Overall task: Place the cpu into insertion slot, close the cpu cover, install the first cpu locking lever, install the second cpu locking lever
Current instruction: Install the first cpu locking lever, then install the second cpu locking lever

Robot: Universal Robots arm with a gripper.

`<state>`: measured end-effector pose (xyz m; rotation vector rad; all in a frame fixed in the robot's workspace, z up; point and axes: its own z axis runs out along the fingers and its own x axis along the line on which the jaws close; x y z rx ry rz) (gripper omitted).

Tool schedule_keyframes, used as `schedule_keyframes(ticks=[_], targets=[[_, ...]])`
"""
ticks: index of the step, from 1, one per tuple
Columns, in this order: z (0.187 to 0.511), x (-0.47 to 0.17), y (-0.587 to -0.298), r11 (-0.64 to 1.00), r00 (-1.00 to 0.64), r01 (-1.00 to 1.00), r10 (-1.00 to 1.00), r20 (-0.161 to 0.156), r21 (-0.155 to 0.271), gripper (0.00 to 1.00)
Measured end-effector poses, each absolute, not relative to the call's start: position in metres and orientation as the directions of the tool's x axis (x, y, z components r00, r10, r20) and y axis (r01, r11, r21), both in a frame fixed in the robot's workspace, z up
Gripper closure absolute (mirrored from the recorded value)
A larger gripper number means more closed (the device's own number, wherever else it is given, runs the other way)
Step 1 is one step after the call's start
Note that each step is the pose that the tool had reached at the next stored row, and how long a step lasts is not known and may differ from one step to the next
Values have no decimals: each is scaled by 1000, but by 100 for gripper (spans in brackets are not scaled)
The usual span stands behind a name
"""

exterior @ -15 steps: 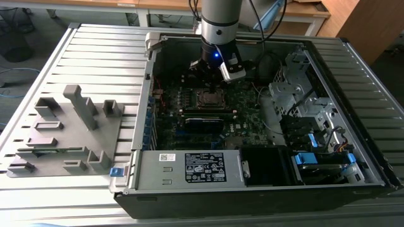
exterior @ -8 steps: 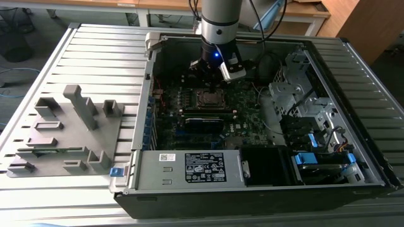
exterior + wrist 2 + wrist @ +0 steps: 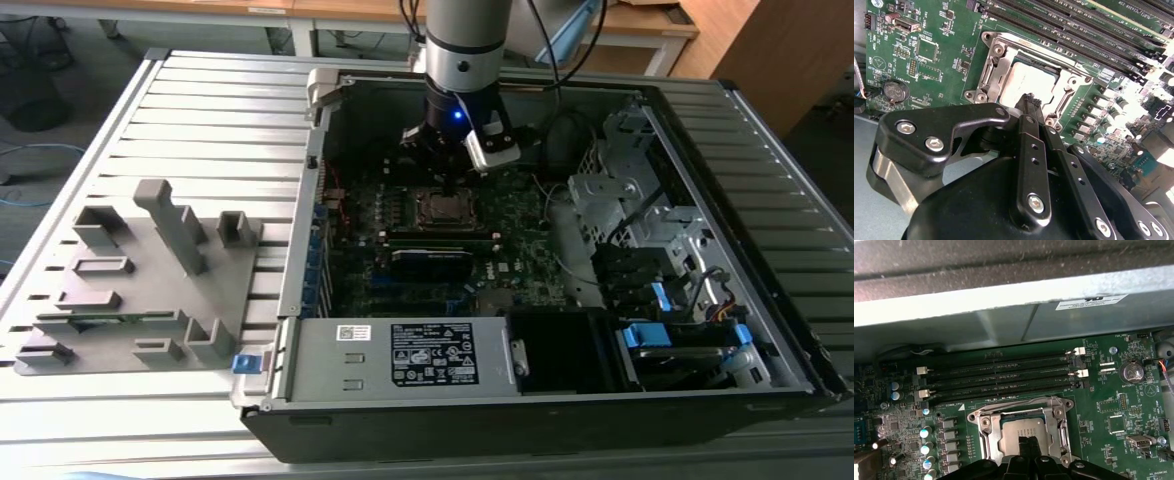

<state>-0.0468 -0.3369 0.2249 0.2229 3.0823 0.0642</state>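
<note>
Silver cpu [image 3: 1026, 82] sits in the slot [image 3: 996, 50], cover [image 3: 1066, 95] down; our pincer [image 3: 1030, 102] hovers pinched narrow, empty. Any misseating risks bent pins.

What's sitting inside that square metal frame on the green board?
The cpu, silver-grey, lies in the insertion slot under the cpu cover. The gripper hides its near edge.

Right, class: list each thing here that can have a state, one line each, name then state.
cpu: seated in the insertion slot.
cpu cover: closed over the cpu.
gripper: shut, tips over the cpu's edge.
computer case: side open.
memory slots: one filled, others empty.
</note>
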Motion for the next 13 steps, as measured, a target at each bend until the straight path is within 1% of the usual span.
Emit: schedule_keyframes(ticks=[13], targets=[[228,-45,-337,989,-988,143,145,-47,45,90]])
